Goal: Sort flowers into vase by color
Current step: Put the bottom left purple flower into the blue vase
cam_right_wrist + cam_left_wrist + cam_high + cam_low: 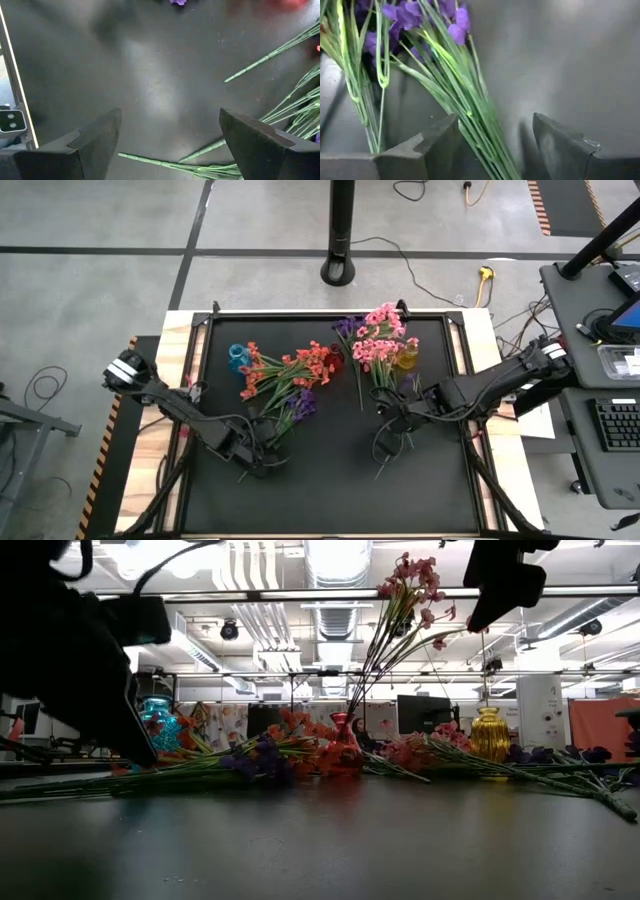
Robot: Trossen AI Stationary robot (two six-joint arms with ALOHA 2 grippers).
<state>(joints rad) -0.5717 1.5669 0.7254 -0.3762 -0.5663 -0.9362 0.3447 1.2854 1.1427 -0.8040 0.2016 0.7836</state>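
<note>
Purple flowers (300, 405) lie on the black mat beside orange-red flowers (290, 370). My left gripper (265, 452) is low over their stem ends, open. In the left wrist view its fingers (440, 135) stand on either side of the green stems (470, 112) below the purple blossoms (410, 15). Pink flowers (380, 340) are near the yellow vase (407, 358). A pink spray (405, 600) stands upright by the red vase (342, 730). My right gripper (170, 117) hangs open above the mat near loose stems (270, 55), with nothing between its fingers. My left gripper comes at the purple spray's stems (475, 135) slanting down, its open fingers across them. The stems lie on the mat and run close along one finger's inner face (451, 131). I cannot tell whether that finger touches them.
A blue vase (238, 358) stands at the back left, the red vase (335, 360) in the middle and the yellow one to the right. More purple blossoms (348, 328) lie at the far side. The near half of the mat (330, 490) is bare.
</note>
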